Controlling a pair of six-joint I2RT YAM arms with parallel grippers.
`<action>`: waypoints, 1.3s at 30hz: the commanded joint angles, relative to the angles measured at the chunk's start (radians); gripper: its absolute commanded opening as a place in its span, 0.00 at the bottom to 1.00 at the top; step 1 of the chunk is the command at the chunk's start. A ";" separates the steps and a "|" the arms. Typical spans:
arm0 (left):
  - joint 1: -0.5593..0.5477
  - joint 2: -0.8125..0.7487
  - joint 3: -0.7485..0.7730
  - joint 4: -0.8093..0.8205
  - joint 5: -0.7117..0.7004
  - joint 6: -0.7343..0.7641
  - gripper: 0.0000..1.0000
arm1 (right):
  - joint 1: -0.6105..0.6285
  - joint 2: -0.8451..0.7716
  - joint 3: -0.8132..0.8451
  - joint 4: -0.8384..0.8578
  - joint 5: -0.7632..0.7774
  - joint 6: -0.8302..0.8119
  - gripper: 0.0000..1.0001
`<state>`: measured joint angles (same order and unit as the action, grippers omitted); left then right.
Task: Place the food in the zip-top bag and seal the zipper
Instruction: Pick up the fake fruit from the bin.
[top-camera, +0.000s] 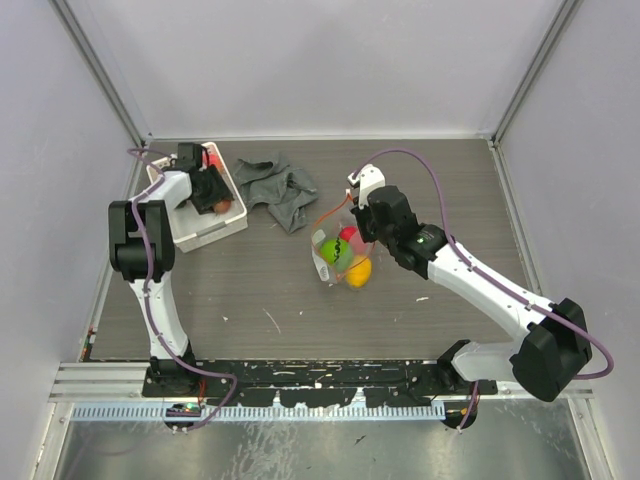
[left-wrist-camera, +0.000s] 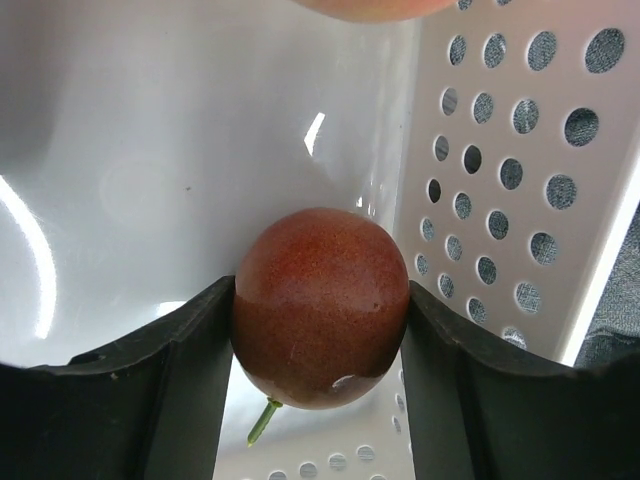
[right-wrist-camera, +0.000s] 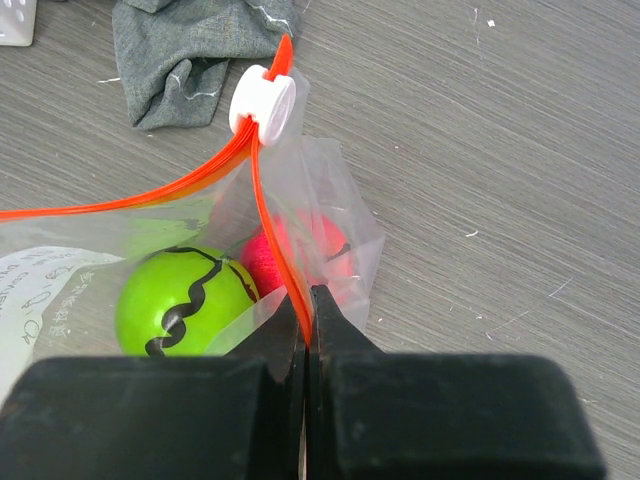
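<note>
Upper left of the top view: white plastic basket, perforated walls with round holes, glossy smooth floor. Left end effector was down inside it, its two black fingers clamped on one brown fruit. The fruit was egg-shaped, with finely speckled skin and a short green stem at the bottom. One peach-orange rounded piece showed at the top edge of the left wrist view, mostly cut off.

Centre of the top view: one zip-top bag, clear crinkly plastic with white printed text at the lower left of the right wrist view, lying on the grey wood-grain surface. Three food pieces counted inside:
- One bright green ball, glossy, with a black wavy line.
- One pink ball, grainy texture.
- One yellow piece, at the lower edge of the bag.

Zipper, a thin red-orange strip, ran along the mouth with one white round slider on it. Mouth was apart. Right end effector had its black fingers pressed together on the zipper strip, just below the slider.

One grey cloth, crumpled knit, lay between the basket and the bag.
</note>
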<state>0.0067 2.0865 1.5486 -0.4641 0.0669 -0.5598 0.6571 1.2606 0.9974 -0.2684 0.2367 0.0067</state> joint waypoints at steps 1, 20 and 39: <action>0.006 -0.024 0.011 0.010 -0.012 0.018 0.45 | -0.004 -0.025 0.010 0.047 -0.004 0.006 0.00; 0.001 -0.373 -0.274 0.123 0.097 -0.054 0.28 | -0.004 -0.002 0.101 -0.032 -0.010 0.027 0.00; -0.247 -0.872 -0.539 0.220 0.162 -0.055 0.28 | -0.003 0.009 0.181 -0.119 -0.097 0.089 0.00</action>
<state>-0.1829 1.3163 1.0401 -0.3313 0.2066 -0.6281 0.6571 1.2812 1.1263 -0.3943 0.1646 0.0643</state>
